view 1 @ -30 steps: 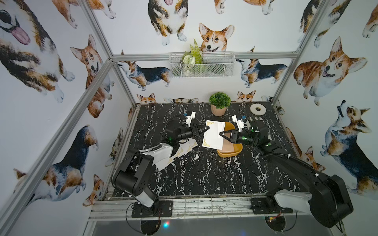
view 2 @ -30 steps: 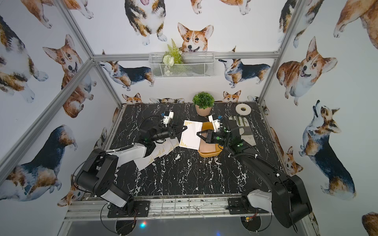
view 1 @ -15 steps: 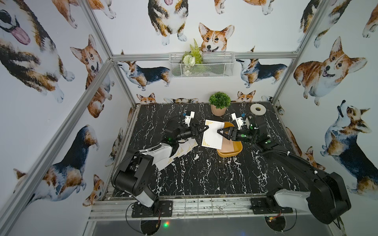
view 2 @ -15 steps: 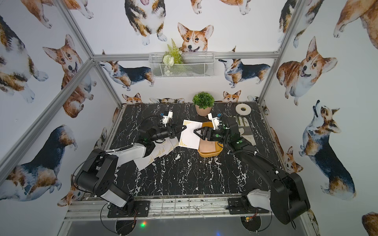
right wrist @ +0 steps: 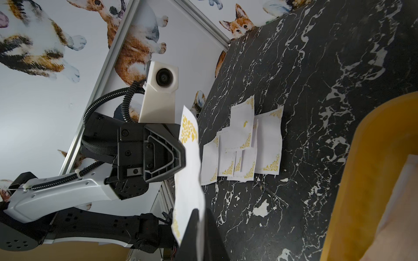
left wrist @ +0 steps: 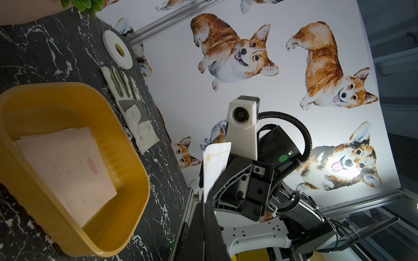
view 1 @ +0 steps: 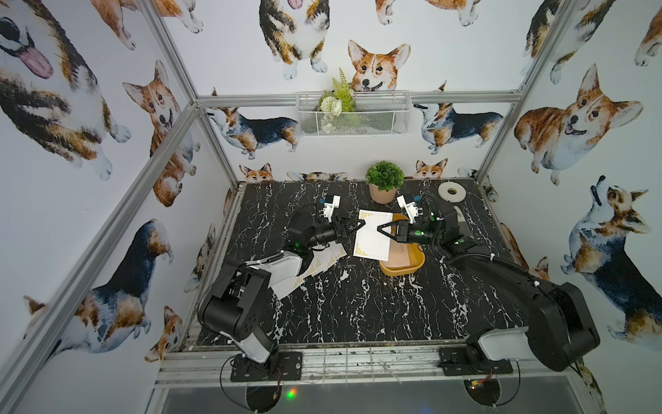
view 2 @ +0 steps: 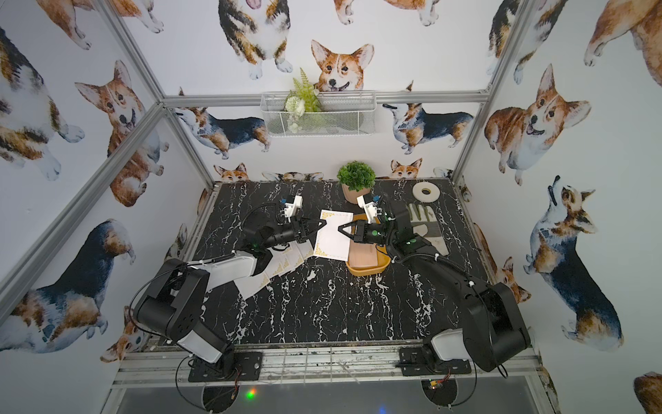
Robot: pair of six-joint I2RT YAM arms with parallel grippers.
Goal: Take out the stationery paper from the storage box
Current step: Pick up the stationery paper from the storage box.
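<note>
Handover: left gripper (view 1: 361, 223) and right gripper (view 1: 380, 228) both pinch one stationery paper (view 1: 369, 245) lifted clear of the storage box (view 1: 404, 273) (pink sheets (left wrist: 67, 167) inside); next, presumably, the right releases.

A held sheet (view 1: 372, 233) bars the left rim of the box (view 1: 412, 268); pot (view 1: 382, 193) behind, glove (view 2: 426, 222) right; surface (view 1: 358, 312) in front lies open.

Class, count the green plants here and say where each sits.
2. A bushy green plant in a pink pot stands at the back of the black marble table; a green fern sprig sits in the white wire basket on the back wall. None seems hidden.
</note>
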